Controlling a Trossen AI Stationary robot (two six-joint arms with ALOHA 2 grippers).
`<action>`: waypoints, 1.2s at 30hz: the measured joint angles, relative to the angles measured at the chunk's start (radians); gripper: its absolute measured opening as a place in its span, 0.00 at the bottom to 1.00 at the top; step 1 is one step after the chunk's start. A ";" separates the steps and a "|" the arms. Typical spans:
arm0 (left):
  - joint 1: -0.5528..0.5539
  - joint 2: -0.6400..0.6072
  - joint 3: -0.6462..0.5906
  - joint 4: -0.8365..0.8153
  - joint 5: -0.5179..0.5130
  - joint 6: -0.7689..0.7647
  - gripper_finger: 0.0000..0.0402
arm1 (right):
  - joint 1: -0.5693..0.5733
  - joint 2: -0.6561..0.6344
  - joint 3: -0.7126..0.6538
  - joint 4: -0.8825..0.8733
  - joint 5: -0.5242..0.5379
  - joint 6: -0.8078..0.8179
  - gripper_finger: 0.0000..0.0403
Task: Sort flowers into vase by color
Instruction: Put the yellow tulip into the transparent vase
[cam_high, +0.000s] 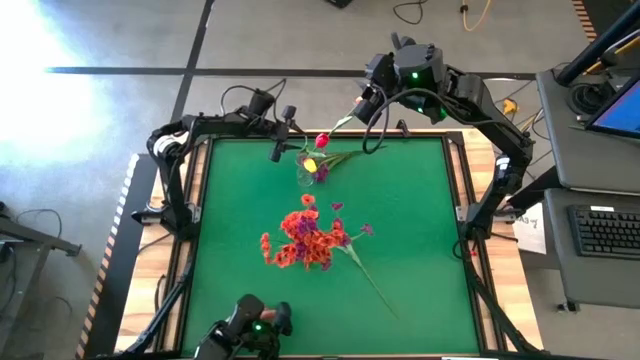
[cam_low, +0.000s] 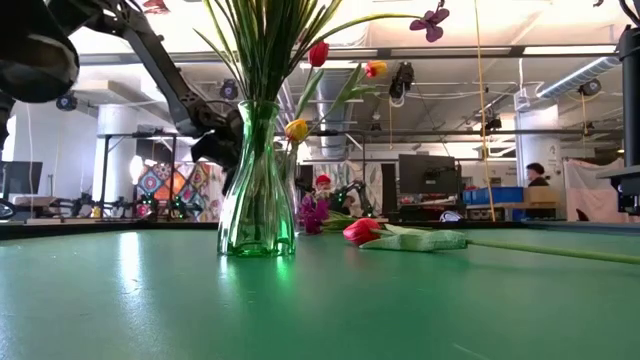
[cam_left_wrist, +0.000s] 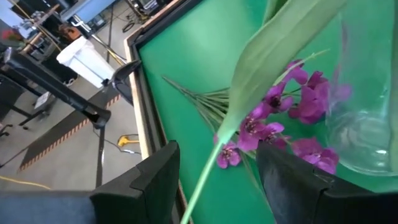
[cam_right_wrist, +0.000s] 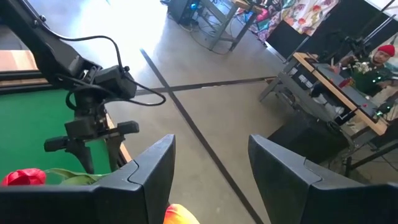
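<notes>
A small clear vase (cam_high: 308, 176) (cam_left_wrist: 367, 124) stands near the table's far edge. A red tulip (cam_high: 322, 140) (cam_right_wrist: 25, 177), a yellow tulip (cam_high: 310, 165) (cam_low: 297, 130) and an orange-yellow tulip head (cam_right_wrist: 180, 214) (cam_low: 375, 68) show above it. A purple spray (cam_left_wrist: 280, 118) lies on the table beside the vase. My left gripper (cam_high: 280, 150) (cam_left_wrist: 217, 149) is open just left of the vase, and a green stem with a broad leaf runs between its fingers. My right gripper (cam_high: 362, 105) (cam_right_wrist: 211, 140) is open, raised over the far edge, just beyond the orange-yellow head. My left gripper stands open around the thin green stem (cam_left_wrist: 198, 193), one finger on each side. I cannot tell whether either finger touches it.
A taller green glass vase (cam_low: 258, 190) full of orange-red and purple sprays (cam_high: 310, 240) stands mid-table. A red tulip (cam_low: 362, 232) lies on the table beside it, its long stem (cam_high: 372, 284) running toward the near right. People sit in the room beyond the table.
</notes>
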 joint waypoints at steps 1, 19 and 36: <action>-0.003 0.005 0.005 0.000 0.000 0.000 0.49 | 0.000 0.000 0.000 0.000 0.000 0.000 0.49; -0.036 0.016 0.038 0.000 -0.010 0.059 0.22 | 0.000 0.000 0.000 -0.004 0.001 -0.004 0.49; -0.027 -0.020 0.047 -0.038 -0.027 0.042 0.00 | 0.000 0.000 0.000 -0.045 0.001 0.000 0.49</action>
